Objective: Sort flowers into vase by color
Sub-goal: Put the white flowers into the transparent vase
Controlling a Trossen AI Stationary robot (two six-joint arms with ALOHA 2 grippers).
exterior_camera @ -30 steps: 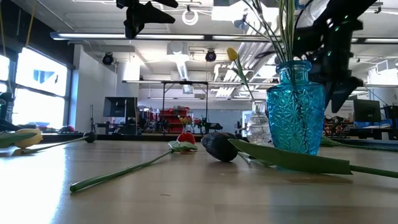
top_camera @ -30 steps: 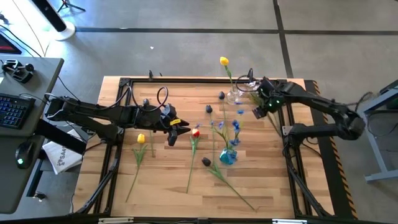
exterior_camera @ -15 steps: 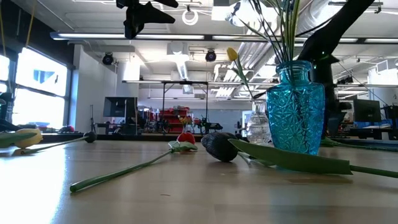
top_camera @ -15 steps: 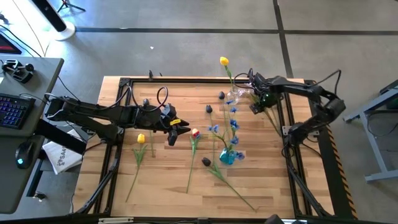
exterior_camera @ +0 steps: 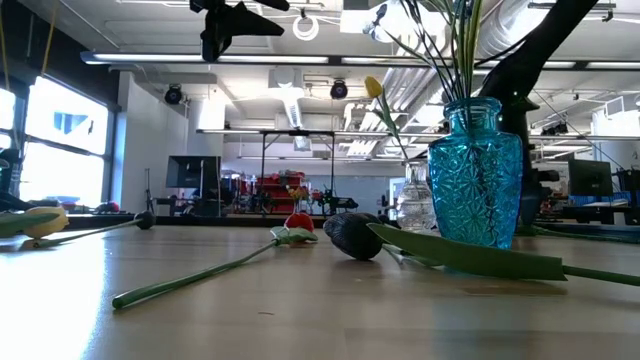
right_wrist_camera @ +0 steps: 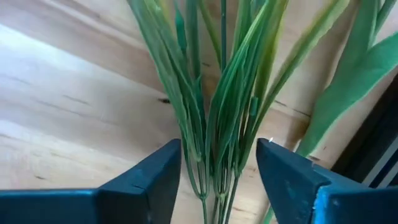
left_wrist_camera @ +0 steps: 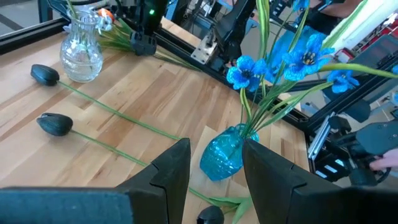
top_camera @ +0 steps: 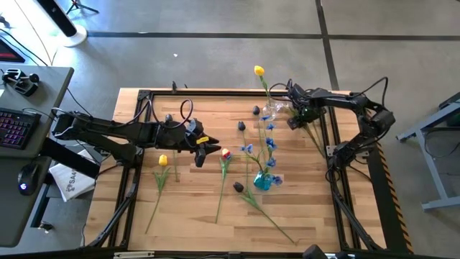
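Two vases are loaded so far: the blue sprays [top_camera: 269, 144] stand in the blue vase [top_camera: 263, 181], and one yellow tulip [top_camera: 259, 70] stands in the clear vase [top_camera: 272, 111]. Loose on the bench [top_camera: 187, 216] are a second yellow tulip [top_camera: 163, 160], a red tulip [top_camera: 226, 154] and dark purple tulips [top_camera: 238, 187]. The right gripper [right_wrist_camera: 217, 180] has its jaws released, straddling a bundle of green stems [right_wrist_camera: 217, 93] at the far right edge without clamping. The left gripper [left_wrist_camera: 214, 174] hovers mid-bench, jaws apart, empty.
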